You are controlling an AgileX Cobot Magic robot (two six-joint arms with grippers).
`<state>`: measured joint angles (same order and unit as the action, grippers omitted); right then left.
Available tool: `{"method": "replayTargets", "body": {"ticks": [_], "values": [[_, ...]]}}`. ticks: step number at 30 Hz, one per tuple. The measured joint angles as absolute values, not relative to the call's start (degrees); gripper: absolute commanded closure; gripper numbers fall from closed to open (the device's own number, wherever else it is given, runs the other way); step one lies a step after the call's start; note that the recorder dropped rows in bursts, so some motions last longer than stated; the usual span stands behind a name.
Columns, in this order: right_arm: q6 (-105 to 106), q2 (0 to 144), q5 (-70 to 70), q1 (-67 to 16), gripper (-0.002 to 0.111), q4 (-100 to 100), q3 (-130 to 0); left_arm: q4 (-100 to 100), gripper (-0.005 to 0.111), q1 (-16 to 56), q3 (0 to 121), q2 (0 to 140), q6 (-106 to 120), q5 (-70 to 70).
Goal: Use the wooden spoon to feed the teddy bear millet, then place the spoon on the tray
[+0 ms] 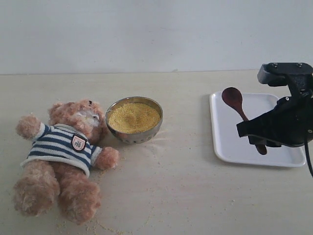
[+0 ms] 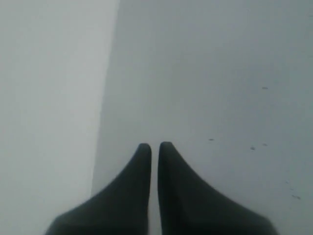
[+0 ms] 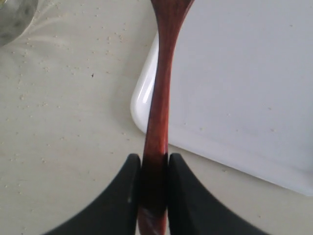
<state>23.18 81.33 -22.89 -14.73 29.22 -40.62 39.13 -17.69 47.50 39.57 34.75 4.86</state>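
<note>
The wooden spoon (image 1: 239, 110) hangs in the air over the left side of the tray (image 1: 276, 105), its small bowl tipped up and, as far as I can see, empty. The right gripper (image 1: 247, 131) has it pinched narrowly by the handle, towards the tail end.

Grains lie strewn around the teddy bear (image 1: 61, 147), which is on its back at the far left just beside the steel bowl (image 1: 134, 138) of millet (image 1: 133, 117). From that I'd guess the feeding is over and this is the set-down, though I can't be sure.

To do it well, I'd shift the spoon inward from the rim and bring it down level, so its whole length lands inside. I'd let go only once the wood rests on the plastic, so it can't roll or tip out.

The left gripper (image 2: 154, 147) is closed on nothing, facing a blank grey surface.
</note>
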Motion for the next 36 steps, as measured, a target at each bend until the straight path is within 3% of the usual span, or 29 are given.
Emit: {"method": "replayTargets", "body": {"ticks": [5,20,36], "values": [[23.2,81.3,-21.8,-14.7,0.108,29.4,-40.6,28.3,0.102,-9.2,49.8,28.0,33.3,-3.7],[23.5,81.3,-21.8,-14.7,0.108,29.4,-40.6,34.1,0.102,-8.9,28.3,2.1,25.6,-5.0],[23.5,81.3,-22.0,-14.7,0.108,29.6,-40.6,35.7,0.102,-8.9,9.4,0.1,25.5,-17.0]]}}
